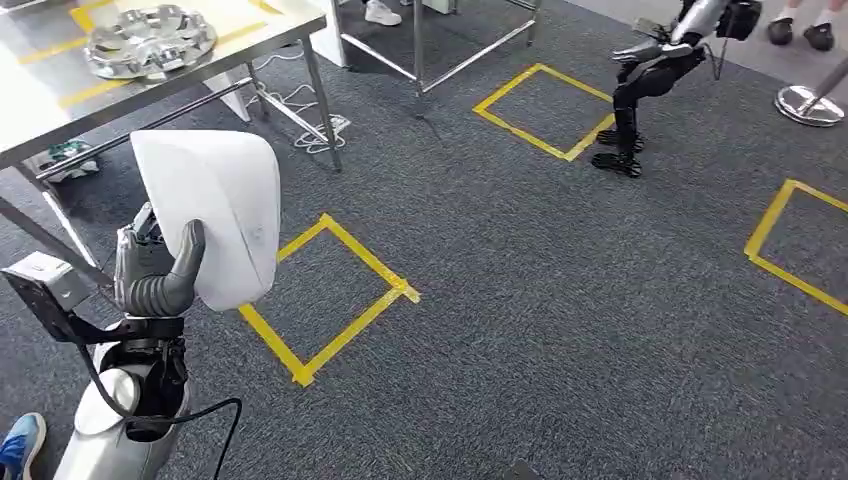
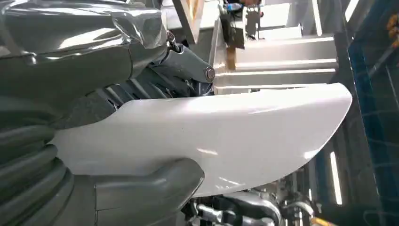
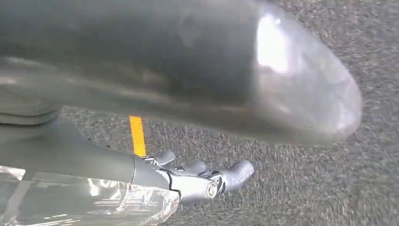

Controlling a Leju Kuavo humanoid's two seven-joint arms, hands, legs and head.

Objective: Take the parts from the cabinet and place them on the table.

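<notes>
My left hand (image 1: 153, 277) grips a white, smooth, curved shell part (image 1: 215, 210) and holds it upright at the lower left, in front of the table (image 1: 30, 115). Close up, the thumb (image 2: 141, 193) presses on the white part (image 2: 211, 136) while the fingers (image 2: 141, 89) wrap its other side. A silver hubcap (image 1: 150, 42) lies on the table's top near yellow tape lines. My right hand (image 3: 197, 181) hangs over grey carpet, its fingers apart with nothing in them.
Yellow tape squares (image 1: 335, 300) mark the grey carpet. Table legs and white cables (image 1: 300, 105) are under the table. Another dark robot (image 1: 640, 90) stands at the far right, beside a chrome post base (image 1: 810, 105). A person's blue shoe (image 1: 20, 445) is at the lower left.
</notes>
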